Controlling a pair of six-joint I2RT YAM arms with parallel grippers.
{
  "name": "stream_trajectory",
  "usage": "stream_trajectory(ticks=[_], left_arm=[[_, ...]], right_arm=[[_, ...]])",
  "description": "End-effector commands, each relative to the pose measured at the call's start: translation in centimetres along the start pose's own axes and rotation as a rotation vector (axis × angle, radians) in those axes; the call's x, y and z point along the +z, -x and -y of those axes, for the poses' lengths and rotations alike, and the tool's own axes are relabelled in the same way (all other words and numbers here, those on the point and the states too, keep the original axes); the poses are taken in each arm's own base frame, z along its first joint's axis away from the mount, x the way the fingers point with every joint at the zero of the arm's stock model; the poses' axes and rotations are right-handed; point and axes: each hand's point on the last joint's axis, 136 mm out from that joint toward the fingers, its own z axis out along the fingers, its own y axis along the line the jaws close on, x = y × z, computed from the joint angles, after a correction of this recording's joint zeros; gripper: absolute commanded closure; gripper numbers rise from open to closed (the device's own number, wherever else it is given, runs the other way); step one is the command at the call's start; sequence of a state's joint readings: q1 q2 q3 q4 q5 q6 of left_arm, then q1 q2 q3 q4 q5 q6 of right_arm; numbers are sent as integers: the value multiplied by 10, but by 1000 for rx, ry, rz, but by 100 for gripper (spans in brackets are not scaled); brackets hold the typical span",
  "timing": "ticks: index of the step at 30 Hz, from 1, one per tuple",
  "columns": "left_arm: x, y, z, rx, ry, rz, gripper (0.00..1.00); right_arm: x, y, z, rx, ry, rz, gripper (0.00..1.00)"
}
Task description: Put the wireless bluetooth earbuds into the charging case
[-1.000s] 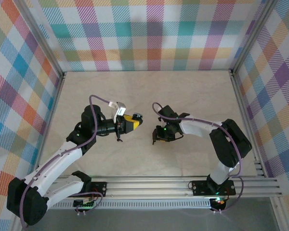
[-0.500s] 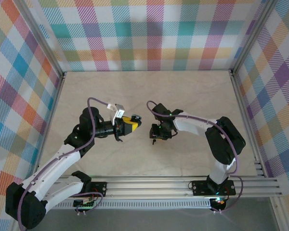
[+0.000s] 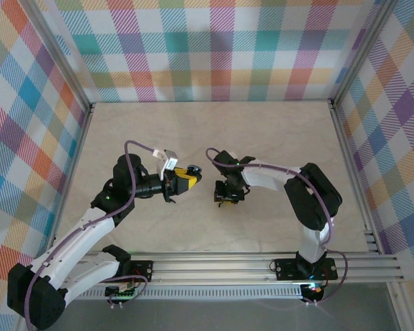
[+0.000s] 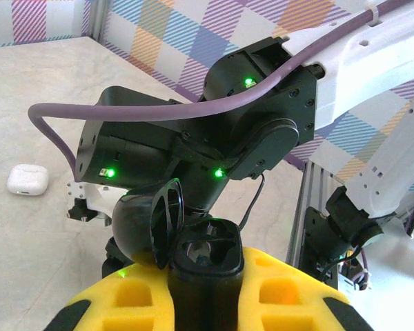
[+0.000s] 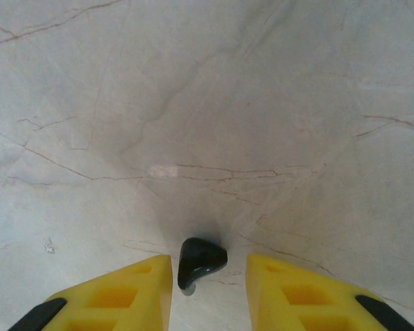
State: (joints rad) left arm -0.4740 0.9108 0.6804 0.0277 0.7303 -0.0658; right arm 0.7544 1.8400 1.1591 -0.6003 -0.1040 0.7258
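Your right tool (image 5: 209, 276) stands spread around the black earbud (image 5: 200, 263) lying on the counter (image 5: 193, 103). Centre the earbud between the fingers, then close gently. Your left tool (image 4: 207, 293) pinches the black case (image 4: 207, 256), lid open; hold it level.

Two charging cases: one black case (image 4: 205, 256), lid open, and one white case (image 4: 27, 180). One earbud (image 5: 200, 262), black. Two arms, the left arm (image 3: 83, 231) and the right arm (image 3: 310, 200) — each with one claw, the left claw (image 4: 207, 296) and the right claw (image 5: 208, 276).
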Motion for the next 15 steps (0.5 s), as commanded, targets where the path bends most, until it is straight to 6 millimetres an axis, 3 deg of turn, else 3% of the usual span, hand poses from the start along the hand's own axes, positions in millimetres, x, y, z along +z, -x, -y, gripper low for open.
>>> stream_trajectory(ticks=[1,15], left_arm=[[-5,4,1,30,4,22,100],[-5,3,2,29,-2,20,100]], right_arm=[[2,0,0,13,-24,-8,68],[9,5,-6,-4,-26,-17,72]])
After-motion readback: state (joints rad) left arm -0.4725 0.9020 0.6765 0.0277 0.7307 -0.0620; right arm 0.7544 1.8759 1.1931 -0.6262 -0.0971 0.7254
